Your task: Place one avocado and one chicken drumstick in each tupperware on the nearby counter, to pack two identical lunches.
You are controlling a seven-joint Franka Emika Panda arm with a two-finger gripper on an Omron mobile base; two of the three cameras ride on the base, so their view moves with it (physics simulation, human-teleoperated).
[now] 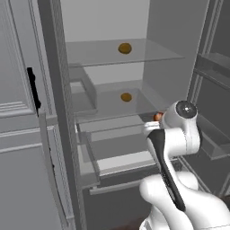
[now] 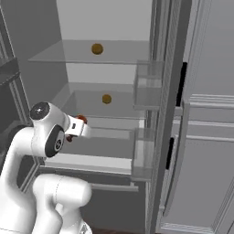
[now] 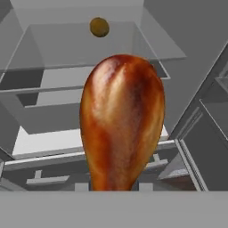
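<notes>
1. Left base view: the robot faces an open fridge. 2 avocados lie inside, 1 on the top glass shelf [image 1: 134, 51] at [image 1: 125, 48] and 1 on the middle shelf [image 1: 112, 105] at [image 1: 126, 97]. The white arm [image 1: 173, 152] rises from the lower right and covers the right front of the lower shelves. Just left of the arm's round wrist joint, a bit of reddish-orange chicken drumstick [image 1: 157, 117] peeks out at the middle shelf's front edge; the gripper itself is hidden behind the wrist here. Clear door bins [image 1: 85, 90] hang on the left side, beside a grey panelled door [image 1: 18, 134] with a black handle [image 1: 32, 90].

2. Right base view: the same 2 avocados sit on the top shelf [image 2: 97, 49] and the middle shelf [image 2: 106, 98], well apart from the arm. The gripper [image 2: 78, 125] points into the fridge with the drumstick [image 2: 82, 119] at its tip, above the white lower shelf [image 2: 91, 160]. Clear bins [image 2: 148, 87] stand to the right, then the fridge frame and grey panelled cabinet fronts [image 2: 205, 160].

3. Hand view: the drumstick [image 3: 122, 120] is large and glossy, its broad end up and its narrow end down between the fingers, so the claw is clamped on it. Behind it lie the glass shelves, with 1 avocado [image 3: 99, 27] near the top.
</notes>
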